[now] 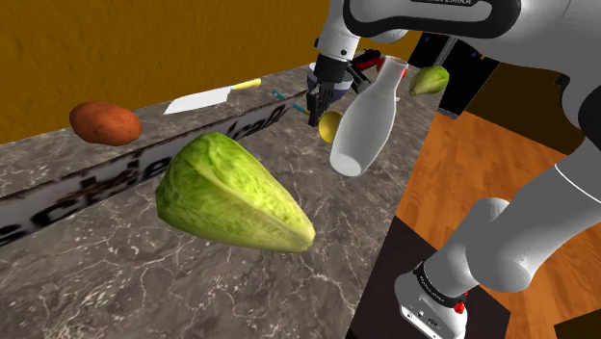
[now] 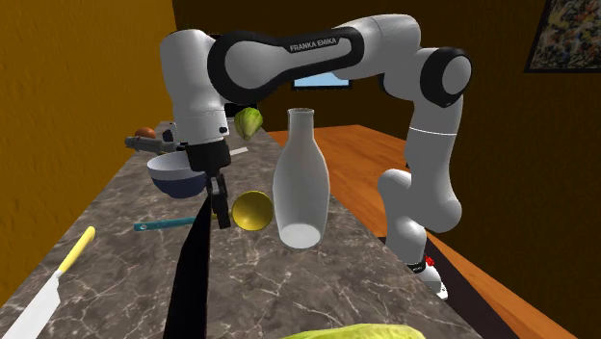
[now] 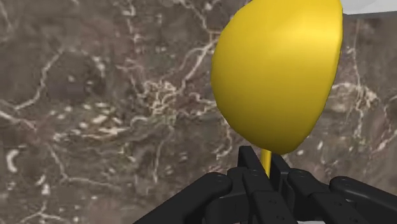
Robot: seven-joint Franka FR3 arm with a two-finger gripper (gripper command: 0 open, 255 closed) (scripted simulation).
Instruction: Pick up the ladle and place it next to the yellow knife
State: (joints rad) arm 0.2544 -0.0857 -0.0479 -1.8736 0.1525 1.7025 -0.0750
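As the hand [image 3: 266, 168] clasps it, the ladle [image 3: 277, 70] is yellow, round-bowled.

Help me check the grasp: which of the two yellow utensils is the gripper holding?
The yellow ladle with the round bowl, its thin handle clasped in the black gripper. The yellow-handled white-bladed knife lies flat on the dark marbled counter, apart.

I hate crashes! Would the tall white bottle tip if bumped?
Probably. The tall white bottle stands high on a smallish base, so a knock near its neck could topple it. Being round, it might then roll along the marbled counter. The yellow ladle in the black pincer hangs close beside it.
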